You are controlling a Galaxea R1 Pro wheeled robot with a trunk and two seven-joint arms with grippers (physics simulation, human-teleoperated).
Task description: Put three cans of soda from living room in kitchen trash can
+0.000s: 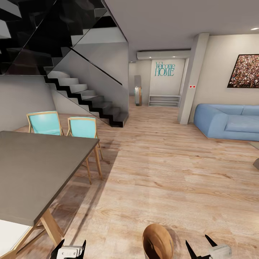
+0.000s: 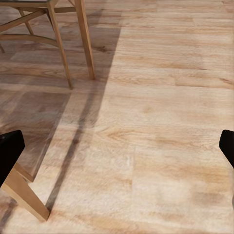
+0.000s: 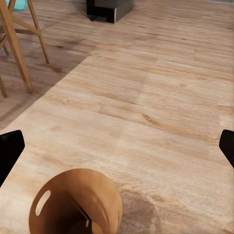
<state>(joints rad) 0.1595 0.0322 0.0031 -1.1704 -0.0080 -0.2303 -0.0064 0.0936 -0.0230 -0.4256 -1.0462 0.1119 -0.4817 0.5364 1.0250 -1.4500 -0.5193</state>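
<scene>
The trash can [image 1: 157, 241], brown inside, sits low in the head view between my two grippers; its outside is brown too. The right wrist view looks down into its brown inside [image 3: 75, 207], where a handle slot shows, with wood floor around it. My left gripper [image 1: 72, 246] is open over bare floor, its dark fingertips [image 2: 9, 153] spread wide with nothing between them. My right gripper [image 1: 198, 243] is also open, just right of the can and not touching it. The soda cans are out of view.
A grey table [image 1: 36, 169] with wooden legs [image 2: 24, 192] stands close on the left, two turquoise chairs [image 1: 82, 127] behind it. A black staircase [image 1: 90, 97] rises beyond. The blue sofa [image 1: 226, 120] and a pillar [image 1: 192, 79] are at the right. Open plank floor lies ahead.
</scene>
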